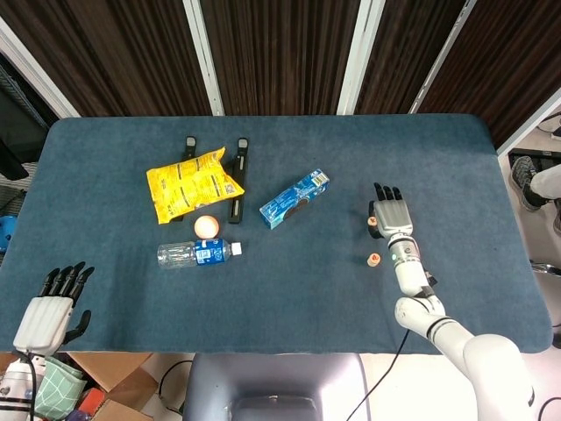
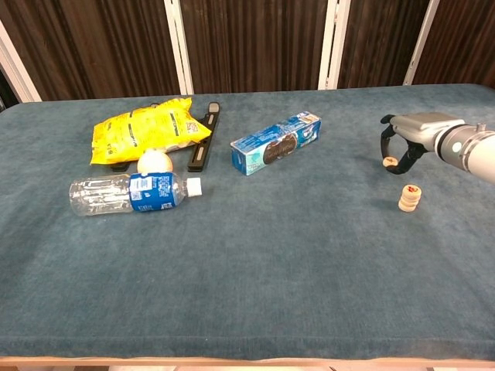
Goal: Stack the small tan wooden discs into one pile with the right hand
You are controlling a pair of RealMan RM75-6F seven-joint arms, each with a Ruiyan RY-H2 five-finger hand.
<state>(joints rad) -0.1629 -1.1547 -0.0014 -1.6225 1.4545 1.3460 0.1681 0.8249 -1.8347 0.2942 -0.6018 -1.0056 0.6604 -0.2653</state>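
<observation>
A single small tan wooden disc (image 2: 390, 161) sits at table height on the right, pinched between the thumb and a finger of my right hand (image 2: 410, 137). From the head view the same disc (image 1: 372, 222) peeks out at the left edge of that hand (image 1: 394, 216). A short pile of tan discs (image 2: 409, 198) with a red mark on top stands just nearer me, apart from the hand; in the head view this pile (image 1: 374, 259) shows below the hand. My left hand (image 1: 46, 314) hangs off the table's near left corner, fingers apart and holding nothing.
Near the centre of the blue table (image 1: 307, 289) is a blue carton (image 2: 276, 142), and left of it are a yellow snack bag (image 2: 147, 127), a pale ball (image 2: 154, 161), a lying water bottle (image 2: 131, 192) and black bars (image 2: 203, 145). The table's right edge is beyond the hand.
</observation>
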